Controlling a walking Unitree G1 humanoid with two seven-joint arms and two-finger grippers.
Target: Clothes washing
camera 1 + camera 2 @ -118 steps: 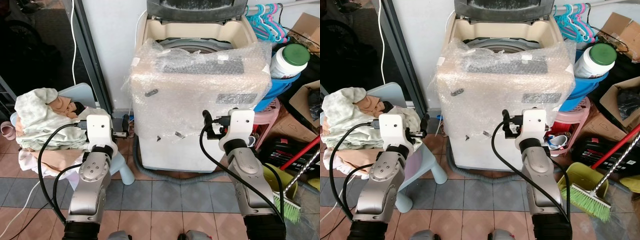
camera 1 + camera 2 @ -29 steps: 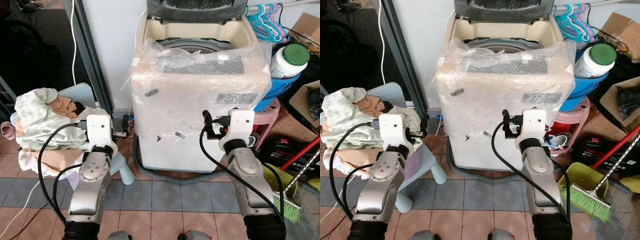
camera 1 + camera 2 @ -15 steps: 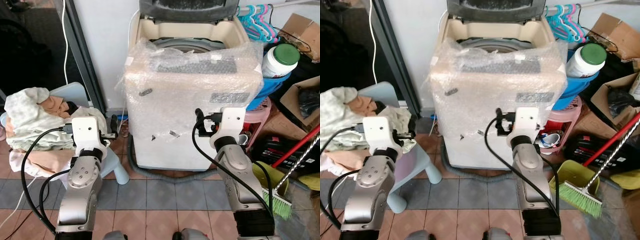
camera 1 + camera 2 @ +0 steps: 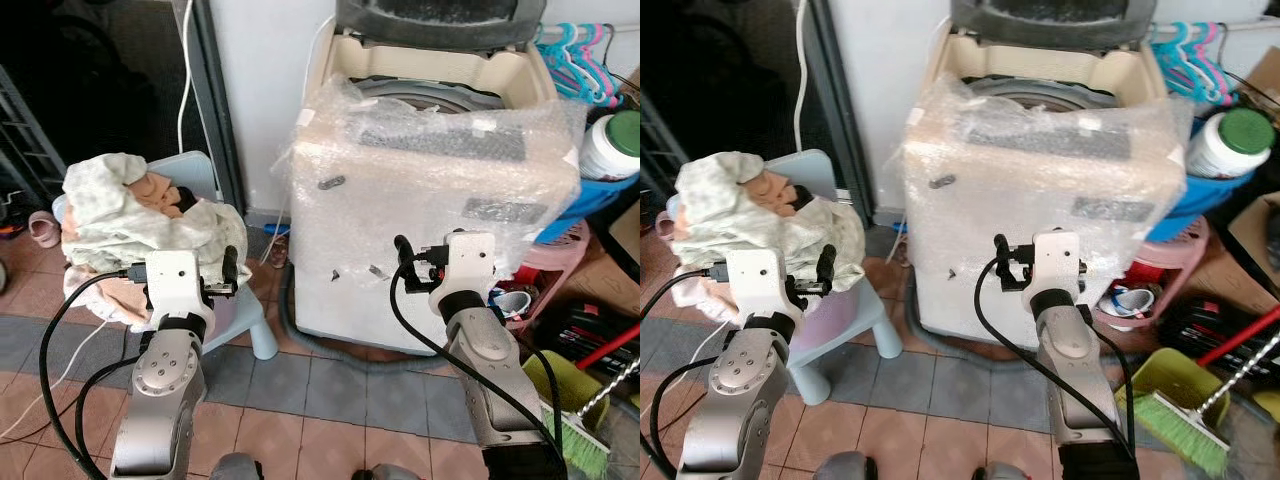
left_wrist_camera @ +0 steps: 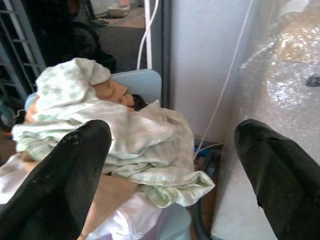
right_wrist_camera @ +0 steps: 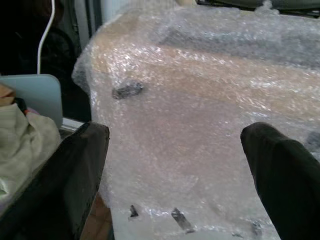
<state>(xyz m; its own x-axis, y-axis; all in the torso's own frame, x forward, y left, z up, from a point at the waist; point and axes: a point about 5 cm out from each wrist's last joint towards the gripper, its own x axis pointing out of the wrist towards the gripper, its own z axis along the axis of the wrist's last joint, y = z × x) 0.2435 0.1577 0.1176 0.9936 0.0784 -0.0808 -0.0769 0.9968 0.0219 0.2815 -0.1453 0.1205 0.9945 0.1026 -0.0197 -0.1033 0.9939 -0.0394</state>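
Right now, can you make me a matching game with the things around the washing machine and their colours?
Things:
1. pile of clothes
2. small chair
3. lid of the white jar
4. hangers

Colours:
a. dark green
b. pale green and peach
c. teal and pink
d. light blue

Pairs: 1-b, 2-d, 3-a, 4-c

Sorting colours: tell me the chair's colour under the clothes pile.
Pale blue chair, best in the right eye view.
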